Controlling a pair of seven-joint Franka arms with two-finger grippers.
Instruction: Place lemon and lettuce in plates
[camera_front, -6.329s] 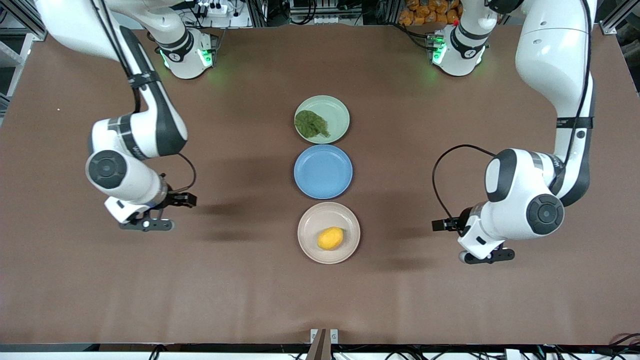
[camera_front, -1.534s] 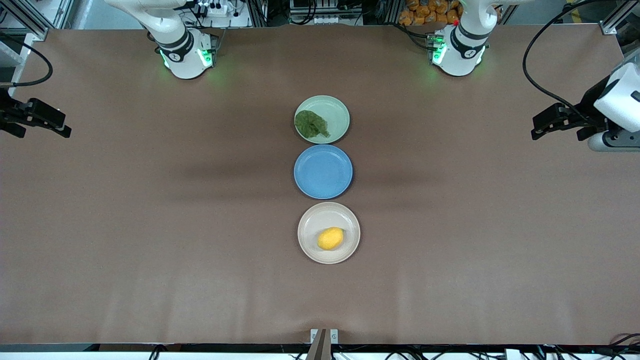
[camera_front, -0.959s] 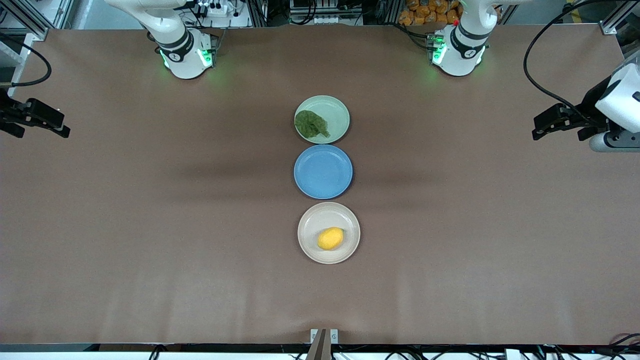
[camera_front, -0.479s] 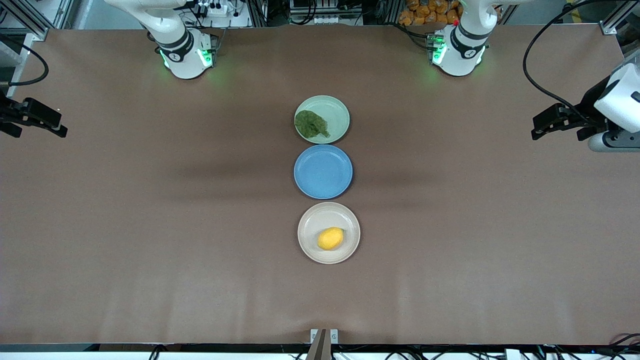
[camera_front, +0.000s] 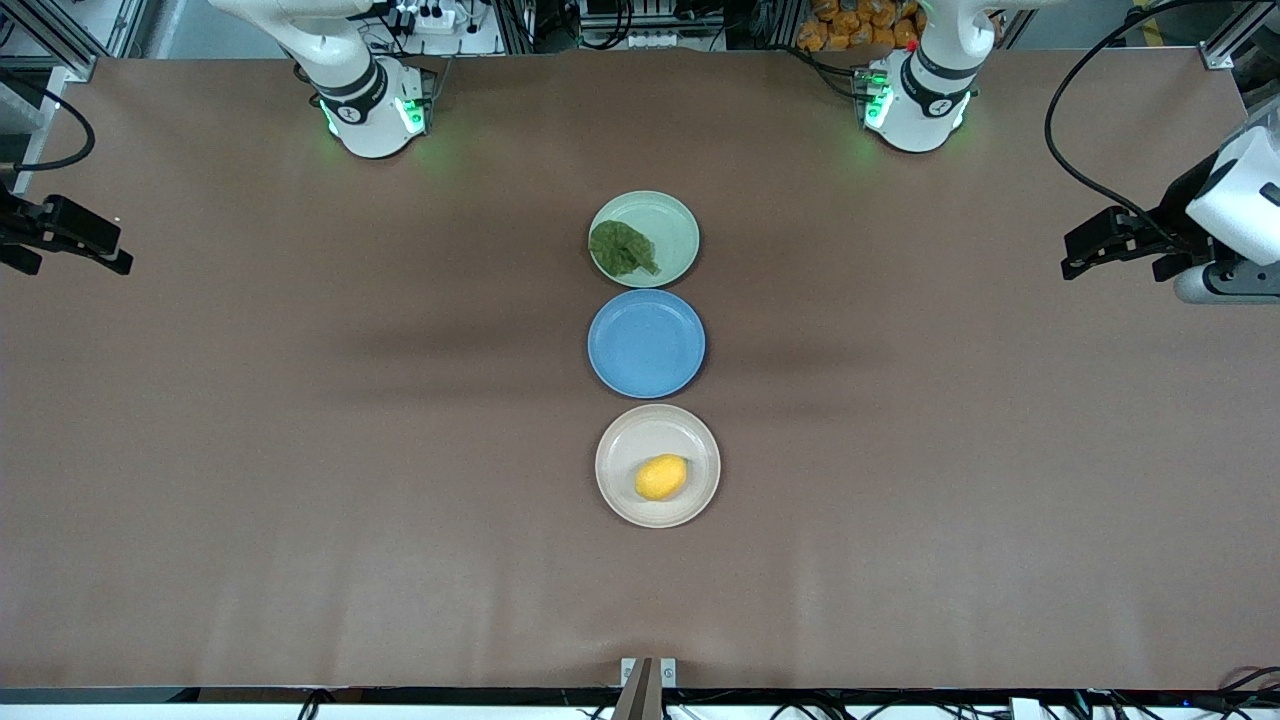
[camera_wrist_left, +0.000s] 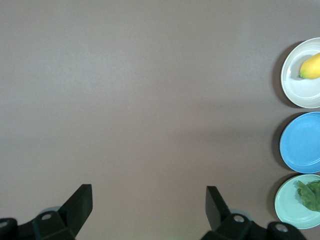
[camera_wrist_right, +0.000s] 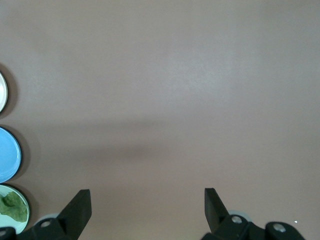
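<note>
The yellow lemon (camera_front: 661, 477) lies in the beige-cream plate (camera_front: 640, 430), the plate nearest the front camera. The dark green lettuce (camera_front: 622, 248) lies in the pale mint plate (camera_front: 672, 225), nearest the robots' bases. My left gripper (camera_wrist_left: 149, 192) hangs open and empty high over bare table at the left arm's end. Its wrist view shows the lemon (camera_wrist_left: 311, 66) and the lettuce (camera_wrist_left: 311, 195) far off. My right gripper (camera_wrist_right: 147, 195) is also open and empty, high over the right arm's end of the table.
A blue plate (camera_front: 646, 343) with nothing in it sits between the two other plates, all three in a row down the table's middle. Brown table surface (camera_front: 300, 450) stretches on both sides of the row.
Since the earliest frame both arms have drawn back from beside the plates to the table's ends. Over the last second they barely shift. Lemon and lettuce have not moved.
</note>
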